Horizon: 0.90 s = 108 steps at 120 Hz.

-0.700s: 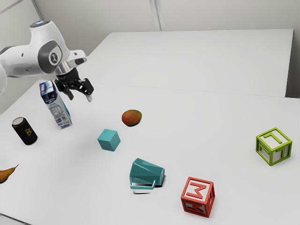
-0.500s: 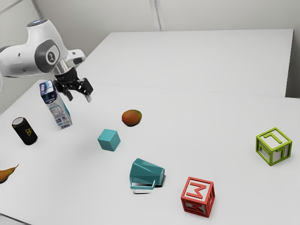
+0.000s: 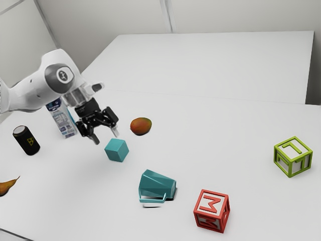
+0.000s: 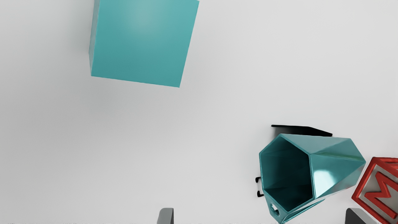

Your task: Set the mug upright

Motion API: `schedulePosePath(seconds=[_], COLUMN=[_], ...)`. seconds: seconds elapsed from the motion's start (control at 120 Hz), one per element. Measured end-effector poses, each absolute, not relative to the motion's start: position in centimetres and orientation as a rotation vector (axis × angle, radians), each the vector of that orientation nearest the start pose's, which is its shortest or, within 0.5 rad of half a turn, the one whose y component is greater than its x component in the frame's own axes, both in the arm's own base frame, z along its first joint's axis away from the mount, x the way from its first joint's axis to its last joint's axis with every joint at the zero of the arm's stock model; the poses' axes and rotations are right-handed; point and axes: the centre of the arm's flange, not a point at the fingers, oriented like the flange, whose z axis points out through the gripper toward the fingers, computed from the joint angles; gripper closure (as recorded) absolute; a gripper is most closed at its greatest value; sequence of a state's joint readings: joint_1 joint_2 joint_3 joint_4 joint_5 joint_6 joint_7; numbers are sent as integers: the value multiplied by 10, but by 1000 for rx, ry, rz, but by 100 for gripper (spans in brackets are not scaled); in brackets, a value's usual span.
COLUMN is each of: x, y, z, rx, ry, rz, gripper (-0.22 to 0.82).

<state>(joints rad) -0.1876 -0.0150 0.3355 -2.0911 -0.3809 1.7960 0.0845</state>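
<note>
Mug is seen lying on its side on the table, near part of the scene, about mid-width. Its mouth is turned to the exterior view's left, its handle to the near side. Not upright.

Red letter block is placed just beside it, nearer and to the exterior view's right. Teal cube is set farther and to the exterior view's left of the mug; orange-green fruit is found beyond the cube.

Gripper is held raised above the table, near the cube, fingers spread wide, nothing gripped.

Toward the exterior view's left: carton upright, partly covered by the arm; black can upright; pear nearer, cut off by the picture's edge. Green letter block is located far over at the exterior view's right.
</note>
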Motion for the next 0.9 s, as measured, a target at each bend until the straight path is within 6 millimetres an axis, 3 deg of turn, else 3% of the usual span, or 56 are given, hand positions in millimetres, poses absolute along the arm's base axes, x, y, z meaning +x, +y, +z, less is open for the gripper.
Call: schedulePosePath(seconds=[0.417,0.9], x=[484,469], y=[-4,-46], z=[351,314], rx=[-3560,-3606], ry=[-570,-830], rz=[669,721], gripper=[0,0])
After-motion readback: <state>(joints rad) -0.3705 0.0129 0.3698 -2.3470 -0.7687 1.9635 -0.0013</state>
